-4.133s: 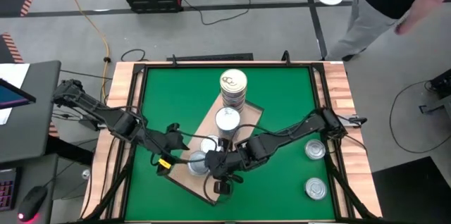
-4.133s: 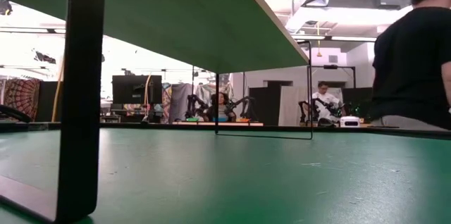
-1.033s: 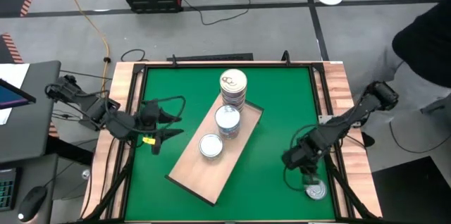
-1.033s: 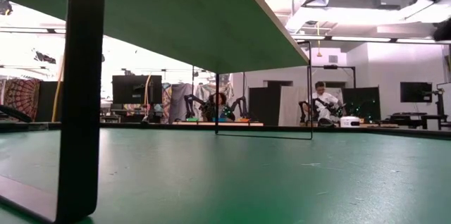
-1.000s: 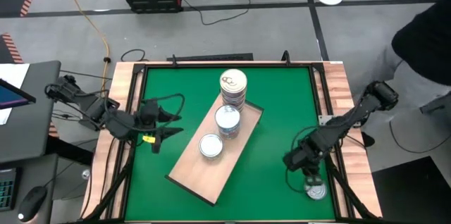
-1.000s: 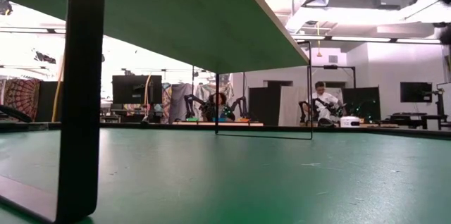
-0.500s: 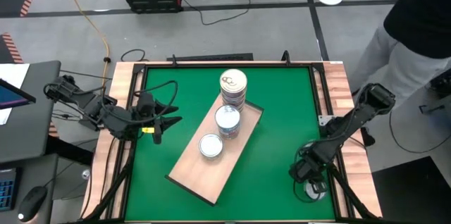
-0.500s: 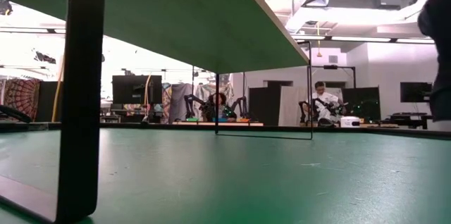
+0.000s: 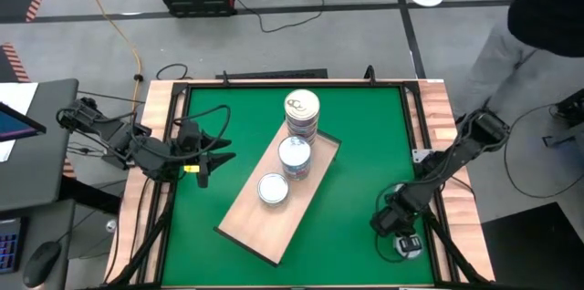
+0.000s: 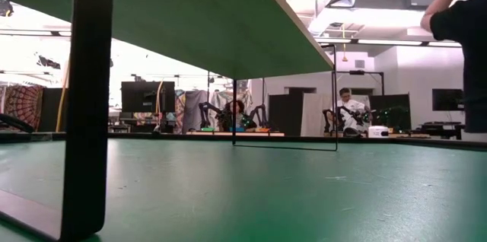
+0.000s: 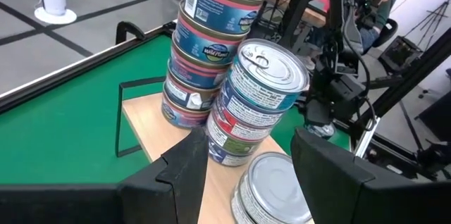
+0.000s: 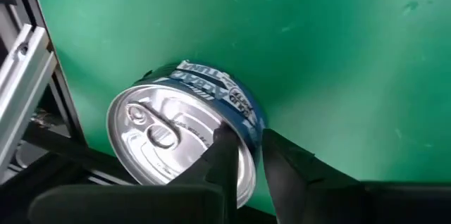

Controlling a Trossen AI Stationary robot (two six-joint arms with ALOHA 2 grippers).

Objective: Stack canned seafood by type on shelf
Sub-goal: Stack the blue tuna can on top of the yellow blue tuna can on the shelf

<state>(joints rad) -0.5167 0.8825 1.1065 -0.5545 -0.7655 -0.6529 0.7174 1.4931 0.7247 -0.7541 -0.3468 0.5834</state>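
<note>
1. My right end effector (image 12: pixel 243 155) sits low at the desk's (image 9: pixel 356 181) near right corner, fingers narrow and pinching the rim of a blue-labelled tin (image 12: pixel 184 136) that lies flat on the green.
2. My left end effector (image 9: pixel 212 156) waits over the desk's left side, fingers (image 11: pixel 184 168) moderately apart — holding nothing.
3. The shelf (image 9: pixel 251 226) lies diagonally mid-desk, carrying two stacked tins (image 9: pixel 273 188), then a short stack (image 9: pixel 295 156), then the tallest stack (image 9: pixel 302 110) farthest back.
4. Beyond the desk's right edge stands a person (image 10: pixel 472 52).
</note>
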